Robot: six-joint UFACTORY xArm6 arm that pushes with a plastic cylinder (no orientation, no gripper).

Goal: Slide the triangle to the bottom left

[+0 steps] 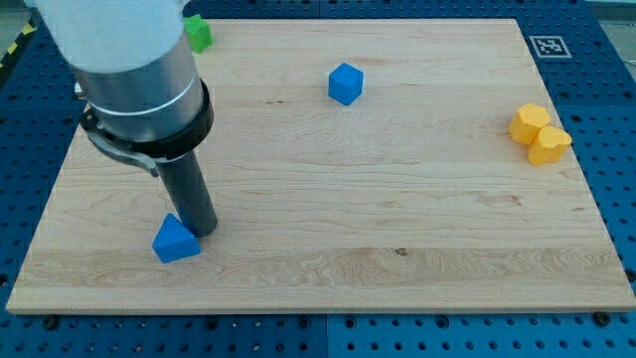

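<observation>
A blue triangle block [176, 240] lies on the wooden board [397, 219] in the view's lower left. My dark rod comes down from the large grey arm housing at the view's upper left. My tip [204, 232] rests on the board just to the right of the triangle, touching or nearly touching its upper right side.
A blue cube [346, 84] sits near the view's top centre. A green block [199, 34] sits at the top left, partly hidden by the arm. A yellow block [540, 133] of lumpy shape sits at the right edge. A marker tag [549, 45] is at the top right corner.
</observation>
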